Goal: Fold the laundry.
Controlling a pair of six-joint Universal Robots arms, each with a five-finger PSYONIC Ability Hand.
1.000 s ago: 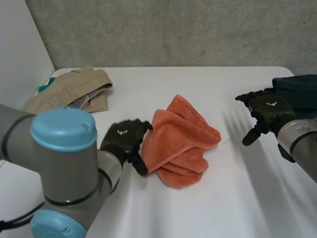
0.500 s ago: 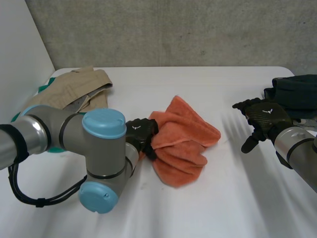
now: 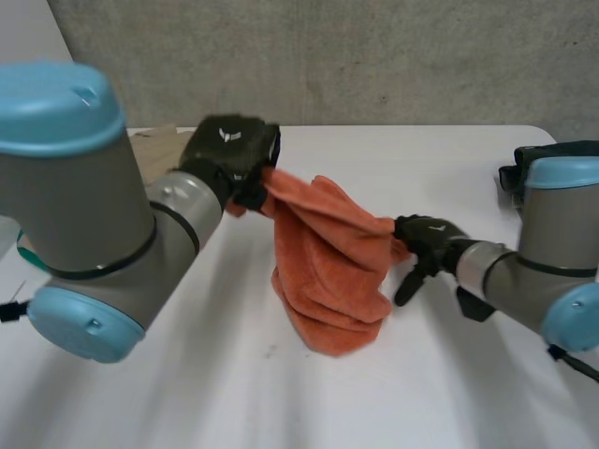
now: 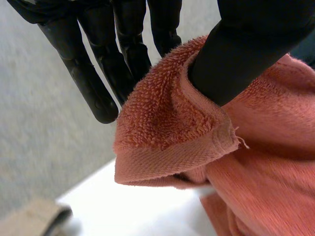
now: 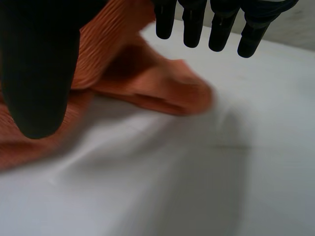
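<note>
While the left hand held one corner of the orange towel pinched between its thumb and fingers, high above the white table, the rest of the cloth hung down and lay bunched on the table's middle. The right hand was just beside the towel's side edge, fingers straight and apart from the thumb, gripping nothing. To my judgement the folding was hardly begun: the towel was not spread flat, and a beige garment and a dark garment waited at the far corners.
</note>
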